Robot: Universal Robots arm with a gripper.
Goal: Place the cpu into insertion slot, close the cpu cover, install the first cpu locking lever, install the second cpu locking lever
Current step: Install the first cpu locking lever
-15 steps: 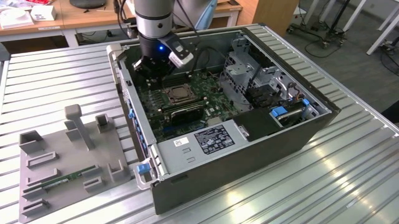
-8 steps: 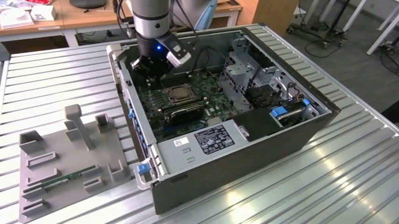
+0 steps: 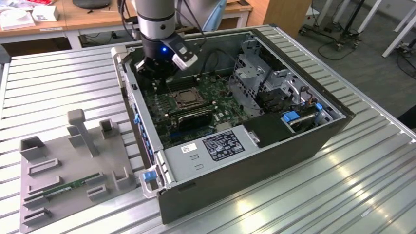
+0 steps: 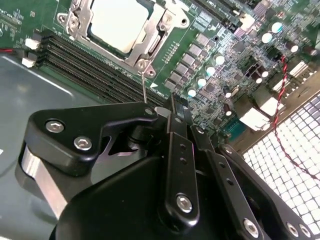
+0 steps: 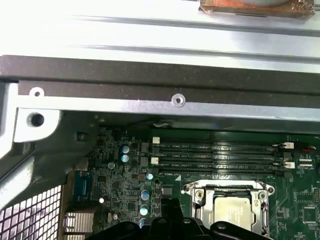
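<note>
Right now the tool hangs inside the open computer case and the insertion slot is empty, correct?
Not quite. The insertion slot is not empty: the cpu sits in it, as the second wrist view shows. The tool does hang inside the open computer case.

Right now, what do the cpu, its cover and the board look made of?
Cpu: pale matte metal top, evenly bright. Cover: shiny bare steel, probably, with glints on its edges. Board: green lacquered laminate, likely, with printed traces.

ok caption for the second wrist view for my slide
Gripper over the motherboard, cpu seated in the insertion slot, cpu cover lying down around it.
</note>
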